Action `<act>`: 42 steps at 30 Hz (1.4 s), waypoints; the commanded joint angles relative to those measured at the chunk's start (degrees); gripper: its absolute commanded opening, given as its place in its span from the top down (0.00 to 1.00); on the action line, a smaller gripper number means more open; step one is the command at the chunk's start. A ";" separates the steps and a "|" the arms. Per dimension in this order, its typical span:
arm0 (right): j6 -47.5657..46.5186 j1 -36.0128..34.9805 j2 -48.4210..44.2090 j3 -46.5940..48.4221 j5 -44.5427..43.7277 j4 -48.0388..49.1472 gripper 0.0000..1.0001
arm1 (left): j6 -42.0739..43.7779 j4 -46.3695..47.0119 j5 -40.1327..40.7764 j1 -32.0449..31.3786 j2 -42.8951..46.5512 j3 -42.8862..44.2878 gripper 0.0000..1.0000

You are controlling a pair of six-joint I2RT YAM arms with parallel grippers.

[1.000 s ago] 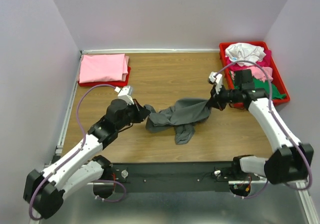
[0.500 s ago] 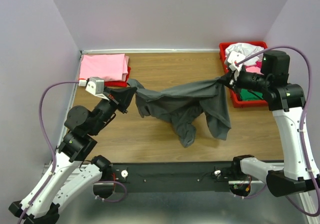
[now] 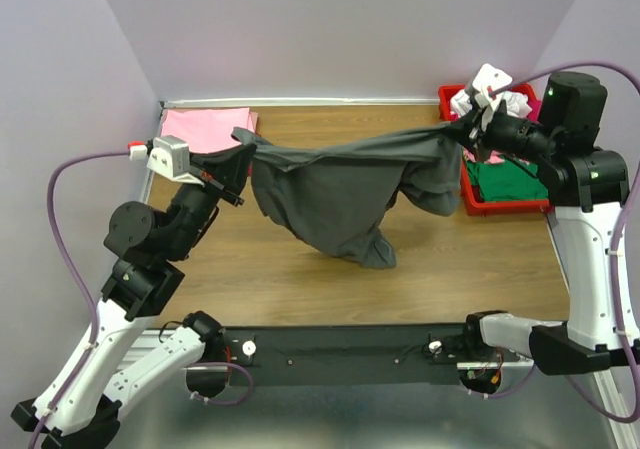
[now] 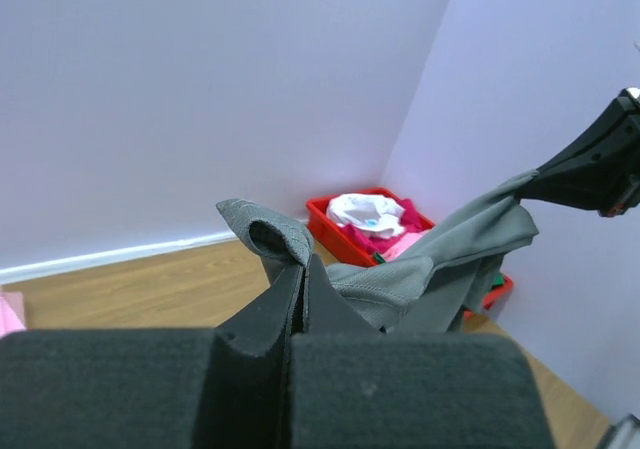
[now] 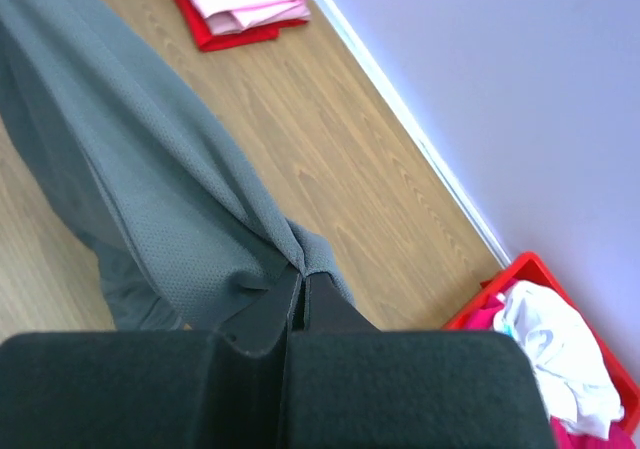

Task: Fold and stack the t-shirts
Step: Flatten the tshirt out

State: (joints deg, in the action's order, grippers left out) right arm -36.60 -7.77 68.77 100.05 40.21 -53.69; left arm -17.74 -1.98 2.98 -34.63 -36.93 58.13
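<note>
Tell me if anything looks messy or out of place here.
The dark grey t-shirt hangs between the left gripper and right gripper, both shut on it, but unevenly: cloth bunches near the right end and droops low in the middle. The shirts in the right-hand red tray are a jumbled heap. The folded pink t-shirt looks tidy.

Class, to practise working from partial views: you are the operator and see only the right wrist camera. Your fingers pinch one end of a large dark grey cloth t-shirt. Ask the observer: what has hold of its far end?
Observer: The left gripper, shut, pinches the far end of the large dark grey cloth t-shirt.
Operator: How does the cloth run between us?
Observer: Its upper edge spans from there to the right gripper, and the bulk sags below the middle.
Operator: What in the tray can't I see?
Observer: A green cloth t-shirt lies at the near end of the red plastic tray, beneath the right arm.
</note>
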 commanded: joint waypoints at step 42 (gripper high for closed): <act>-28.09 0.74 -16.31 -40.55 -19.45 -19.96 0.69 | -28.32 -9.60 -41.12 -0.52 19.59 -35.54 0.94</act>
State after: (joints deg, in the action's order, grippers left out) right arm -60.45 -7.40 53.08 61.17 26.41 -67.88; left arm -34.06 -4.08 -23.94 -35.00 -21.63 27.00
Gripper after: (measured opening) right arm 0.197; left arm 0.005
